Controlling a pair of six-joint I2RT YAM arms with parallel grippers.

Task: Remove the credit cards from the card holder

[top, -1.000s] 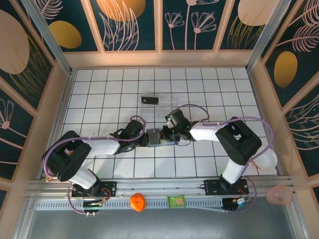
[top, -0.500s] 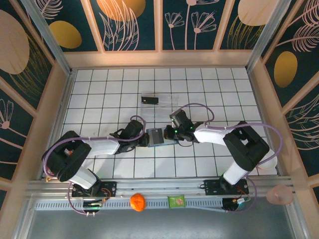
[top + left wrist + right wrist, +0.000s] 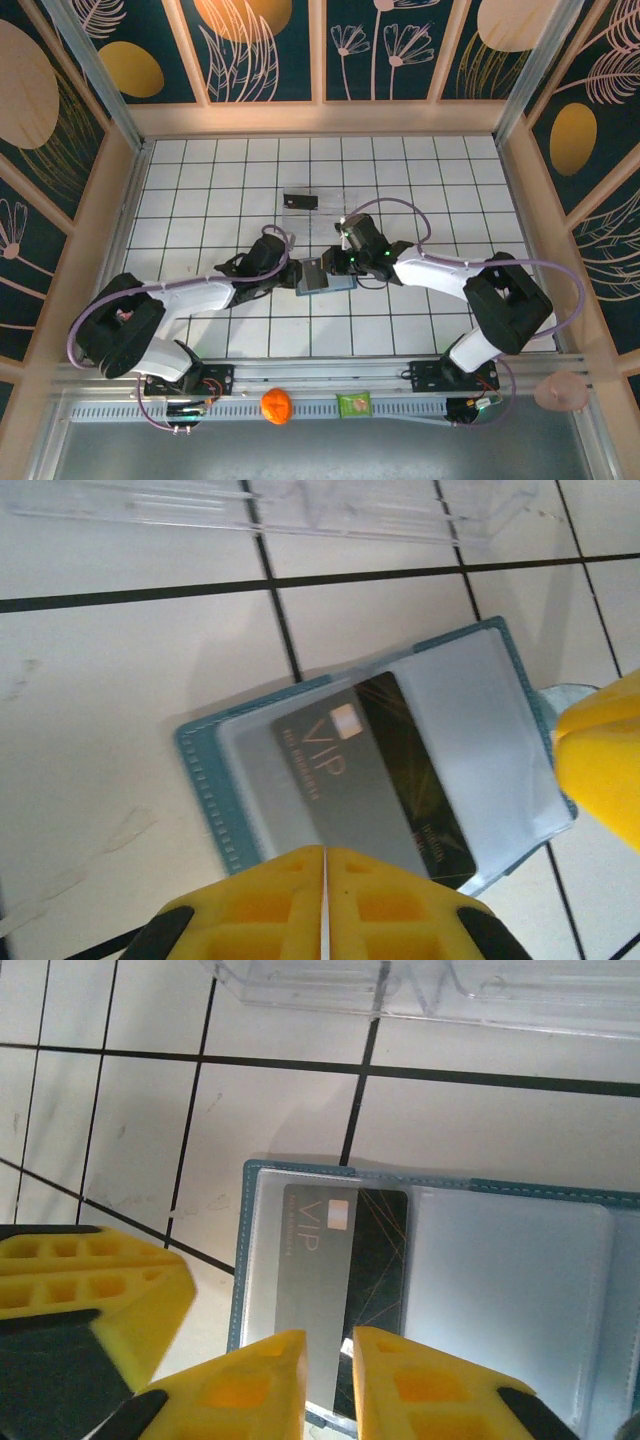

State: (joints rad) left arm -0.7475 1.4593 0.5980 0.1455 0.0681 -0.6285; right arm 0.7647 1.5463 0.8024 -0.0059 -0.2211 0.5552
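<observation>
- Orange ball: you see it on the front rail, between the two arm bases and well apart from the work.
- Left gripper: your left tool is closed, its yellow fingers pressed together with only a hairline seam between them. The tips sit at the near edge of the card holder. You cannot tell from the pictures whether they pinch that edge.
- Second black card: it lies flat at the far-left part of the clear tray, beyond the grippers.
- Card holder: the teal wallet lies open on the white tiled table near its middle, between the two grippers and just on the near side of the tray.
- Black VIP card: it is in the holder. One part is greyed under the frosted pocket and the other shows bare black. In the left wrist view it sits about parallel to the holder's edges.
- Right gripper: your right tool stands slightly open, a narrow gap between its fingers. The card's near end lies at that gap, and the fingers clamp nothing.
- Green packet: it rests on the front rail, right of the ball.
</observation>
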